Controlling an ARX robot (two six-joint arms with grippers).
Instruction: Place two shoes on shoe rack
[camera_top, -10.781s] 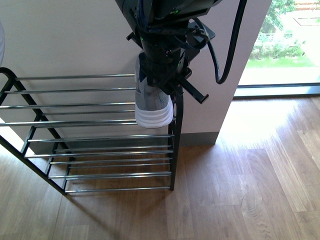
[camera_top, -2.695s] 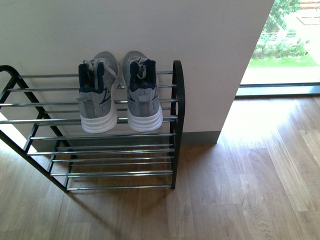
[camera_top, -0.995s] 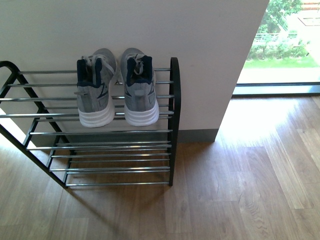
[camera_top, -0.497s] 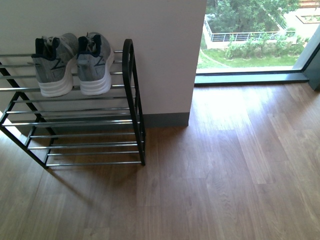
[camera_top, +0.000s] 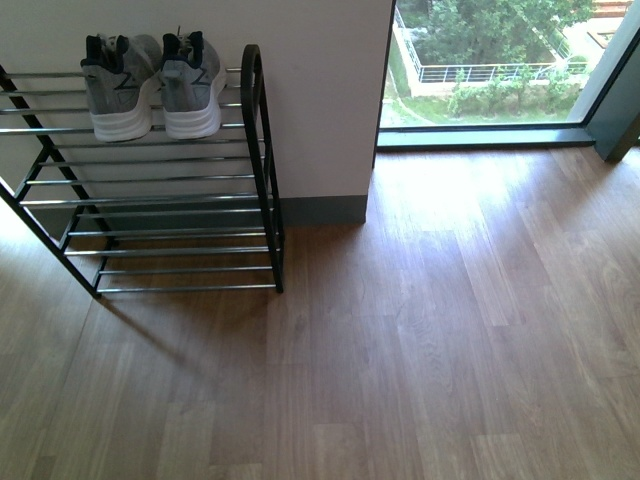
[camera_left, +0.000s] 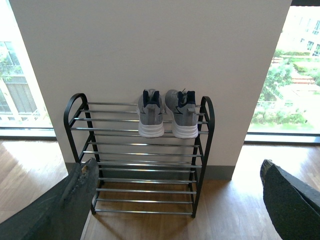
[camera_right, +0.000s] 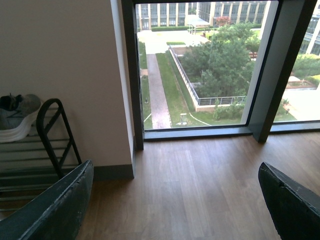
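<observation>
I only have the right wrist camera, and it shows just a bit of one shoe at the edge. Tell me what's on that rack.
Observer: The left sneaker and the right sneaker sit side by side on the top tier of the rack, at its right end, heels facing the robot.
Operator: Report the lower tiers.
Observer: The left wrist view shows the whole rack, and no lower tier has a shoe on it.
Operator: Give me the left arm's state.
Observer: The left gripper is open and holds nothing.

front: downward | left wrist: toward rack (camera_left: 145, 153) | right wrist: toward window (camera_right: 200, 65) | shared: rack
</observation>
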